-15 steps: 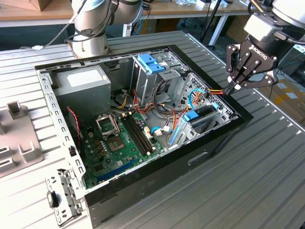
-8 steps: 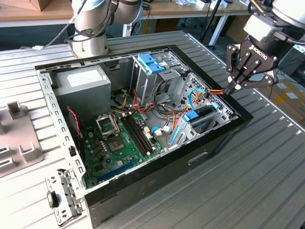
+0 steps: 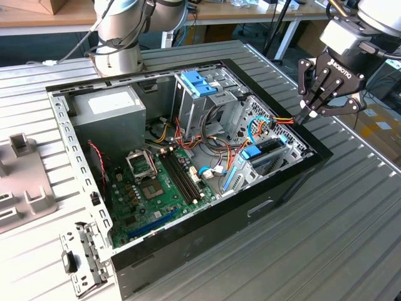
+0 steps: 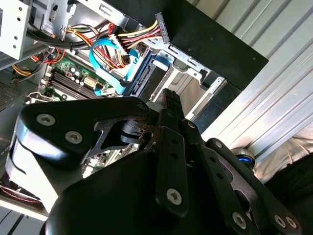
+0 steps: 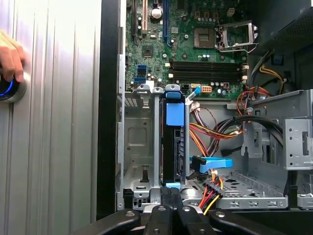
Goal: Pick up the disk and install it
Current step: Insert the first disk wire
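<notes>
The gripper (image 3: 311,115) hovers over the case (image 3: 288,182) rim with fingers pinched together on nothing, while the disk (image 5: 174,147) sits upright in its bay (blue tab showing).

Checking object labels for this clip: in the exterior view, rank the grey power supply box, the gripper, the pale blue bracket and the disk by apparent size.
1. grey power supply box
2. gripper, though its nearness to the camera may inflate it
3. and 4. pale blue bracket and disk: too alike to rank, since the disk sits partly hidden in its bay.
</notes>
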Robot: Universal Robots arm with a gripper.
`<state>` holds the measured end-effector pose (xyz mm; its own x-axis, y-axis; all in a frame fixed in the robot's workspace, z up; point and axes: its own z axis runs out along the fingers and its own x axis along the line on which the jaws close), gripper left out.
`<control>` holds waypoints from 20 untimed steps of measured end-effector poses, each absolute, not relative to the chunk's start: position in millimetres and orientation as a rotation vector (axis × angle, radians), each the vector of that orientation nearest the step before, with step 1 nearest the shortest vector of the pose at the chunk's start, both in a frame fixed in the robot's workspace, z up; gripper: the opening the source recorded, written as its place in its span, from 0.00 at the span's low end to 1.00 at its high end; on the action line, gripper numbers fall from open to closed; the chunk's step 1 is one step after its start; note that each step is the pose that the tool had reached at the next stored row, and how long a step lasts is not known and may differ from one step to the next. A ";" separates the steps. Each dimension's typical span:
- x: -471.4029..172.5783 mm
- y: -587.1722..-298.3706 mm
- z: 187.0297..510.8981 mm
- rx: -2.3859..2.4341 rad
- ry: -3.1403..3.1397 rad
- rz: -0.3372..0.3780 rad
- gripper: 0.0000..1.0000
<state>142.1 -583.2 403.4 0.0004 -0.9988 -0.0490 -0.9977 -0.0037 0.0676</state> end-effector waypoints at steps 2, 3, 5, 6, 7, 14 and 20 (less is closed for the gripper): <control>142.1 -583.2 403.4 2.214 -2.209 -0.127 0.11; 142.1 -583.2 403.4 2.214 -2.210 -0.125 0.11; 142.1 -583.2 403.3 2.215 -2.210 -0.125 0.11; 142.5 -583.2 403.3 2.215 -2.210 -0.124 0.11; 143.1 -583.1 403.1 2.215 -2.210 -0.124 0.11; 150.2 -580.0 401.9 2.221 -2.203 -0.125 0.11; 159.3 -574.1 400.6 2.266 -2.154 -0.125 0.11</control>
<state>159.3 -574.1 400.6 0.0487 -0.9976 -0.0490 -0.9966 -0.0518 0.0639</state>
